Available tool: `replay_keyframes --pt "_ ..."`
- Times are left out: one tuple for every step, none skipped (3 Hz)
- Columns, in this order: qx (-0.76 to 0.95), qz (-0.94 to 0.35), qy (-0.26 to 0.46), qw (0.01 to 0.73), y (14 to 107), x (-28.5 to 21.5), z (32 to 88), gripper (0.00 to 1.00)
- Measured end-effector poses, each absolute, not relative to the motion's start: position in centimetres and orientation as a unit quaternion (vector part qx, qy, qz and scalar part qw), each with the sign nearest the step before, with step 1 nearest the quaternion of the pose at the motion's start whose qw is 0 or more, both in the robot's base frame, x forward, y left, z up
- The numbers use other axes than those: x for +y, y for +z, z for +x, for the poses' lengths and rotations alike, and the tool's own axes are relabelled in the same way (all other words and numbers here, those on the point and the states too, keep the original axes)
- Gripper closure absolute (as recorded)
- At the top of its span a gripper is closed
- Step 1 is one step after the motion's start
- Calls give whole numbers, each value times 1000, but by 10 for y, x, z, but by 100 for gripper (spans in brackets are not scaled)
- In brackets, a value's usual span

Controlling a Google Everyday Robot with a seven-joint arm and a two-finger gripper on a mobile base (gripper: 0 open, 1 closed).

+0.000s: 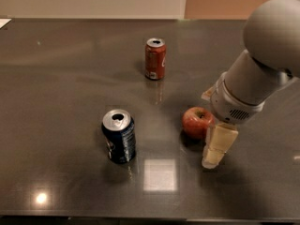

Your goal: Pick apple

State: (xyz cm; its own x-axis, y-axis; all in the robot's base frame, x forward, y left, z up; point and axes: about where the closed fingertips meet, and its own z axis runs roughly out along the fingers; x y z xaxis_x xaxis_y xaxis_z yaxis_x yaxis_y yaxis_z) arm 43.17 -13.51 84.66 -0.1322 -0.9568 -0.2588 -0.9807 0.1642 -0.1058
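Observation:
The apple [197, 122] is round and red with an orange blush and a stem dimple. It sits on the dark table [65, 69], right of centre. My gripper [214, 150] hangs from the grey arm [253, 78] that comes in from the upper right. It is low over the table, right beside the apple's right front side. The apple rests on the table.
A red soda can [155, 58] stands upright behind the apple, towards the far middle. A dark blue can [119, 136] with an open top stands to the apple's left. The table's front edge runs along the bottom of the view.

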Motion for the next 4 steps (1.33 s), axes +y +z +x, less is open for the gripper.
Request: replay_keyframes --pt "753 -643 48 131 839 -133 435 18" --pt "759 -635 52 136 841 -133 442 42" --pt "761 -630 58 140 845 -132 446 64" --pt "764 -626 64 144 859 -133 450 87"
